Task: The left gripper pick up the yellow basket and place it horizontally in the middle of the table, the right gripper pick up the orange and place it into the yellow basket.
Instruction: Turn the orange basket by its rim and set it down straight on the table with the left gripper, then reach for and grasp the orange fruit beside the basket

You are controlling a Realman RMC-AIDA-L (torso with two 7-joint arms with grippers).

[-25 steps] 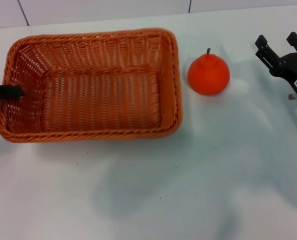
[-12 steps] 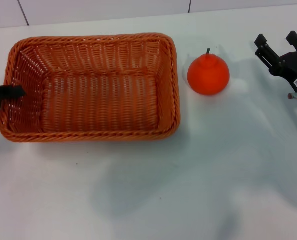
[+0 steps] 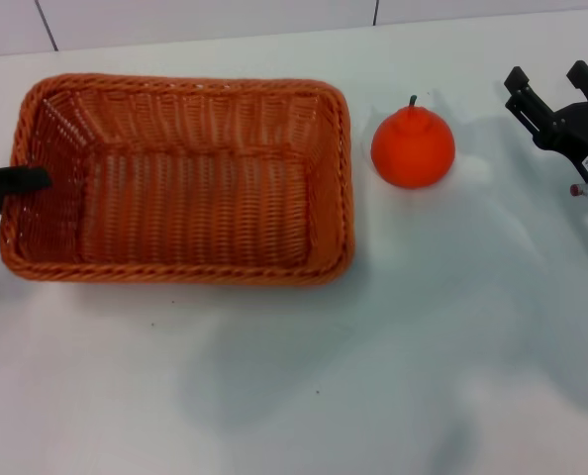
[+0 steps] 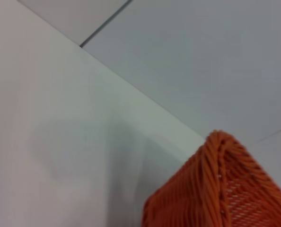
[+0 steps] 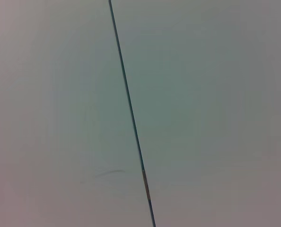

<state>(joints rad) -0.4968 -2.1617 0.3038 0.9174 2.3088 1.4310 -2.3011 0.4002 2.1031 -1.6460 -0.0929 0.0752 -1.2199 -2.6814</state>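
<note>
left gripper (image 3: 7, 183) mostly cut off at yellow basket (image 3: 180, 272) rim

black left end effector (image 3: 12, 181), black right end effector (image 3: 556, 94) w/ white label

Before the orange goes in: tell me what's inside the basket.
Nothing lies in the basket: only its bare woven floor and walls show. The left gripper reaches over the left rim; the bit of wall beneath that finger is hidden. The orange sits outside, to its right.

White table (image 3: 373, 376): yellow basket (image 3: 180, 183) left, orange (image 3: 413, 148) just beside it.
</note>
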